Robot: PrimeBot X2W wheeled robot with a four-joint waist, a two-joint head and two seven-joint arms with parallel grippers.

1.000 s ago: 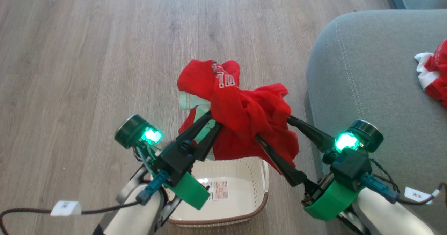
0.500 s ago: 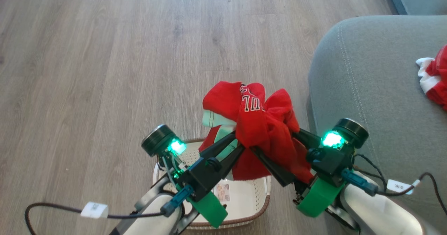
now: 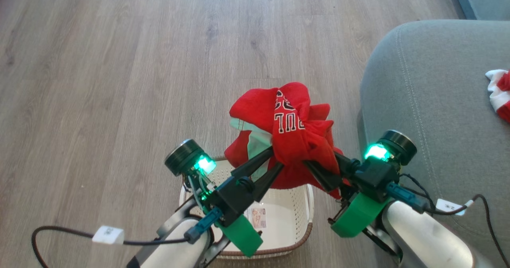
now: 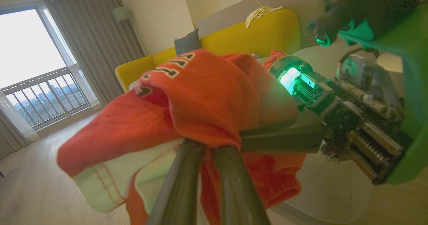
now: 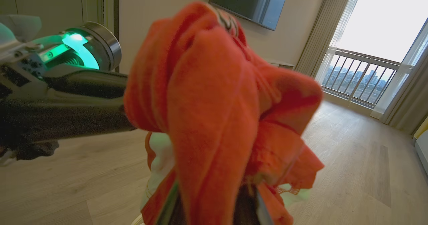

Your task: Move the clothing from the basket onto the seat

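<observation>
Head view, left to right. Wood floor (image 3: 119, 81) runs out toward 9 o'clock. Your left gripper (image 3: 277, 156) comes up from 7 o'clock with its jaws clenched on a fold of the red jersey (image 3: 291, 140). The left wrist view confirms it, with both fingers pressed close and cloth pinched between them. The basket (image 3: 306, 220) sits at 6 o'clock of the bundle. What shows of its inside is bare but for a label (image 3: 259, 217), so read the pick as done and the carry as the step in hand. The jersey hangs bunched above the basket's far rim and clear of it, with white lining sagging at 9 o'clock and lettering on top. Your right gripper (image 3: 320, 158) reaches in from 4 o'clock, buried in the bundle's other side. Cloth covers its tips in the head and right wrist views, so you cannot tell whether those jaws are clamped or merely propping. The two-sided hold looks meant to pass the limp cloth from your left gripper to your right. The seat (image 3: 430, 100) lies at 3 o'clock, just beside the basket, with a second red garment (image 3: 503, 94) resting at its far right. Expect a swing toward 3 o'clock, and watch for trailing hems snagging the rim.
</observation>
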